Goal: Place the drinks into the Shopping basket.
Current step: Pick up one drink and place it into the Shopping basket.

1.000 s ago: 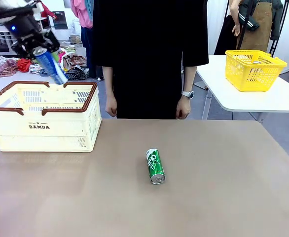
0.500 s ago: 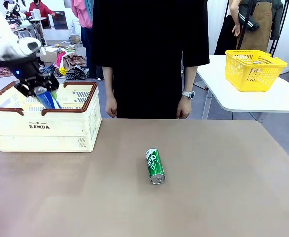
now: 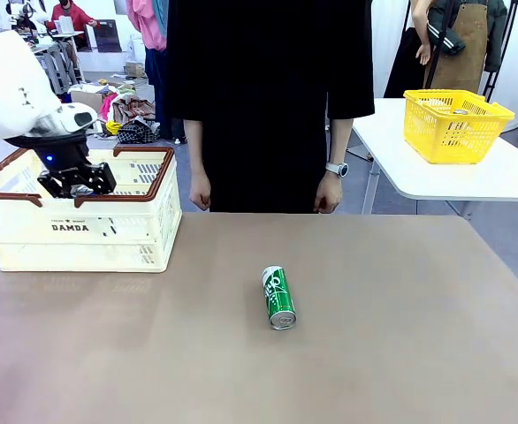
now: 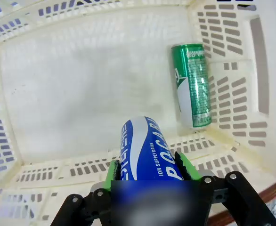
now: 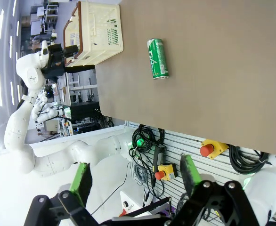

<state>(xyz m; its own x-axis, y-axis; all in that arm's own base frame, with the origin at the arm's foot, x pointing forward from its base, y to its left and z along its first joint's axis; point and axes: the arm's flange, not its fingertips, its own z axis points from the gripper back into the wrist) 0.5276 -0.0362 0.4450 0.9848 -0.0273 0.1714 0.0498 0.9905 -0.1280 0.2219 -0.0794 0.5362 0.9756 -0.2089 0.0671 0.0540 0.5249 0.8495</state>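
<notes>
A brown table top [image 3: 400,353] carries a cream-white slotted plastic shopping basket [image 3: 82,231] at its far-left corner, and a green metal drink can [image 3: 278,297] lies near the middle. If dropped, the blue metal drink can [image 4: 145,148] — held above the basket floor — could bounce into the second green can [image 4: 192,84] by the wall. The left arm [image 3: 16,97] angles down over the rim, with the left gripper [image 4: 147,170] clamping the blue can. The right gripper [image 5: 134,175] is spread wide.

Shopping basket [image 3: 109,231] at ten o'clock, loose can [image 3: 278,297] central on the table [image 3: 418,336].
Inside lay another can [image 4: 193,84], two o'clock from the gripped can [image 4: 145,150].
</notes>
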